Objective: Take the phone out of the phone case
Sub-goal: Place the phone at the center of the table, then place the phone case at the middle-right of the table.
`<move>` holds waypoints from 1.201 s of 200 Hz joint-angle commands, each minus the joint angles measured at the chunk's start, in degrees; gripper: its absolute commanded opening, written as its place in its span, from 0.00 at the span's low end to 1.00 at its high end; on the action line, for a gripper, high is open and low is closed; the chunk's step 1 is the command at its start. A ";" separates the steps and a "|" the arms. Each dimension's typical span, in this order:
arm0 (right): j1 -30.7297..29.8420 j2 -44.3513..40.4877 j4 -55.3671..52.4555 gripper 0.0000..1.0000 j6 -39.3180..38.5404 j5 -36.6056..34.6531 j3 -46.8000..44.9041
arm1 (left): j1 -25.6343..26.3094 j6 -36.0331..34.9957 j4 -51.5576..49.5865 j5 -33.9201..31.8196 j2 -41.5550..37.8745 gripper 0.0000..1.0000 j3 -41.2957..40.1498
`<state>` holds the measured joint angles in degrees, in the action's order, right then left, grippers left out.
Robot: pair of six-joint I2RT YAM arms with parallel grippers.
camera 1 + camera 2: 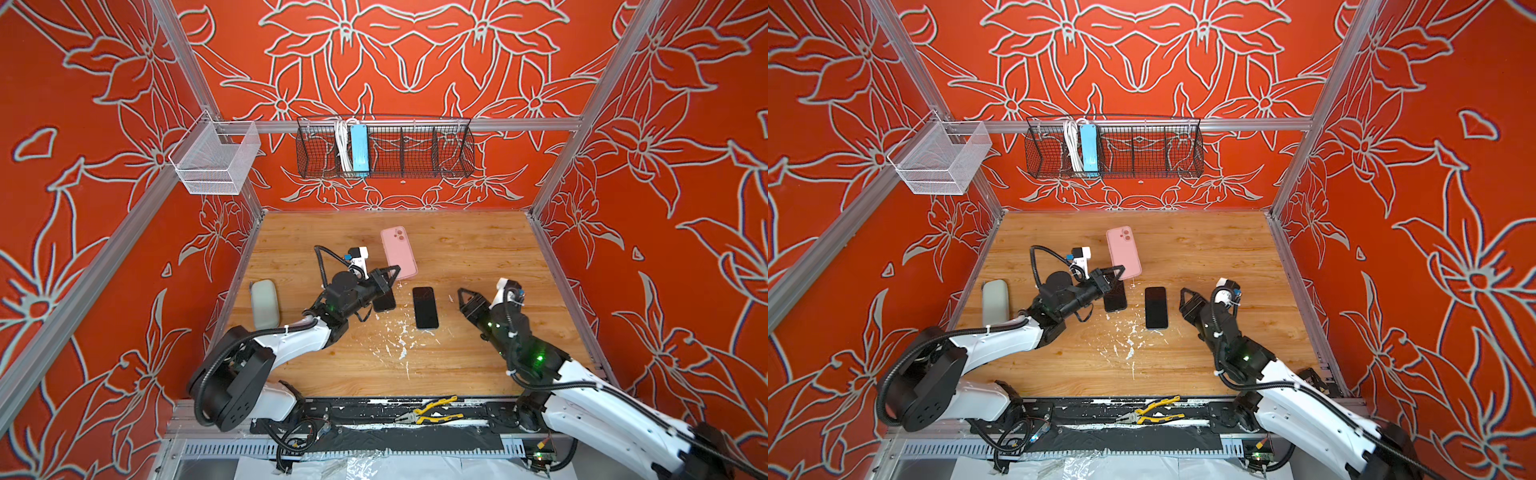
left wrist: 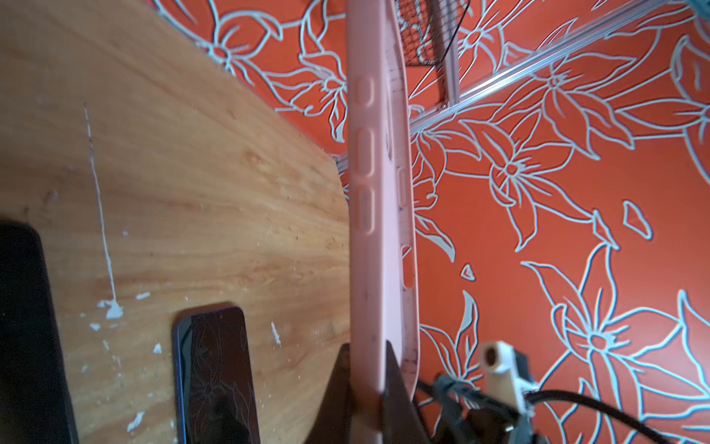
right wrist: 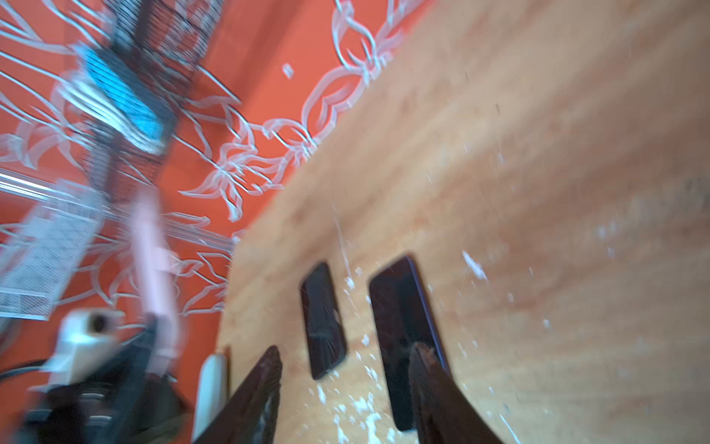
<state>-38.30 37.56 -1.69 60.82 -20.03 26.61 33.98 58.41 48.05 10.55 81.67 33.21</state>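
Grey slab (image 1: 264, 304) flat on table (image 1: 478, 257); yellow-handled pliers (image 1: 430, 410) at front.

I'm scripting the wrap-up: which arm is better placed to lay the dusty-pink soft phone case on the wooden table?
Left: the left claw is shut on the dusty-pink soft phone case, held clear of the wooden table; the right claw stands open and empty near a flat black phone.
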 commanded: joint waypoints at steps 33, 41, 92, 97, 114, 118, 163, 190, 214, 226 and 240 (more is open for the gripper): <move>3.59 -1.12 -13.57 0.65 -12.09 5.47 9.06 | 9.90 4.62 3.23 -7.29 9.18 0.00 8.18; 3.67 -0.68 -13.88 0.68 -13.02 5.49 10.25 | 10.75 5.69 5.22 -7.21 11.27 0.00 8.89; 4.44 0.84 -15.71 0.90 -18.45 6.09 16.49 | 14.91 8.76 6.60 -7.03 21.34 0.00 15.09; 4.54 0.92 -15.60 0.90 -18.76 6.26 16.82 | 15.26 8.74 5.74 -7.07 21.70 0.00 15.86; 4.73 1.26 -15.62 0.91 -19.59 7.06 17.45 | 16.18 9.49 4.23 -6.88 23.77 0.00 17.96; 4.73 1.28 -15.62 0.91 -19.74 7.11 17.55 | 16.29 9.94 3.89 -6.86 24.29 0.00 18.35; 5.25 -0.14 -14.70 0.92 -19.33 6.50 15.96 | 16.71 14.97 4.70 -5.89 29.51 0.00 20.13; 5.51 -0.38 -14.87 0.92 -19.17 6.24 15.64 | 17.22 14.52 2.15 -6.50 29.98 0.00 20.78; 5.70 -0.38 -14.83 0.92 -18.98 6.23 15.17 | 18.11 15.04 1.78 -5.89 31.48 0.00 21.71; 5.87 -0.45 -14.79 0.92 -18.82 6.31 15.05 | 18.70 15.62 1.87 -5.79 32.40 0.00 22.37; 6.02 -0.36 -14.74 0.92 -18.79 6.50 14.97 | 19.27 16.71 1.62 -5.97 33.16 0.04 22.69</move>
<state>-32.75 37.56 -16.47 42.28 -13.87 42.37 51.92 73.28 49.17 4.62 112.86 54.61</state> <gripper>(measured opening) 0.917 0.089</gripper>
